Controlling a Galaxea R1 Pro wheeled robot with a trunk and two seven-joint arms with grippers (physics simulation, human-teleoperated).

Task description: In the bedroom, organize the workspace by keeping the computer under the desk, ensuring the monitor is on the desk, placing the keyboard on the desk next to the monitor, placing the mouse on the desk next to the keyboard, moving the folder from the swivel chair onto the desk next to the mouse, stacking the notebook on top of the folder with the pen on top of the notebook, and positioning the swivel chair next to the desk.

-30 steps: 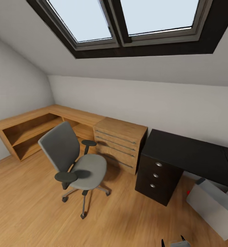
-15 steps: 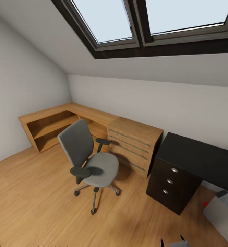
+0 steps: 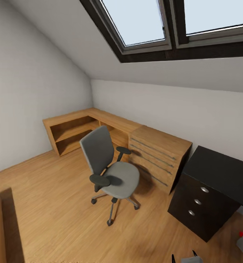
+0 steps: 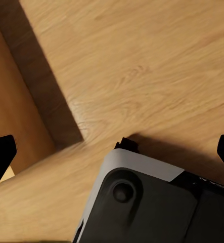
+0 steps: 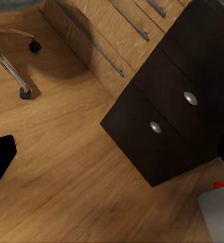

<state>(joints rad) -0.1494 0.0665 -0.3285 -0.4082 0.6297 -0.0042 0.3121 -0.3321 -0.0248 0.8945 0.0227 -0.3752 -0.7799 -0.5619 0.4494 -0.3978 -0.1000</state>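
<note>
Standing mid-floor: swivel chair point(image 3: 112, 171) with bare seat, well apart from the black counter point(image 3: 223, 171); computer point(image 5: 218, 215) peeking beside the drawer unit point(image 5: 165, 129). Judging best: approaching the chair squarely, pushing it slowly counterward. Left jaws point(image 4: 112, 152) and right jaws point(image 5: 114, 152) spreading wide, grasping nothing. Showing no readable writing.

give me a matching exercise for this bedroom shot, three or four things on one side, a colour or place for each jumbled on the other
Things:
1. swivel chair
2. desk
3. drawer cabinet
4. skylights

Descriptions:
a. light wood with long bar handles
b. black-framed, in the sloped ceiling
c. grey seat, standing out on the wood floor
d. glossy black top, three round knobs on its drawers

Pairs: 1-c, 2-d, 3-a, 4-b
</note>
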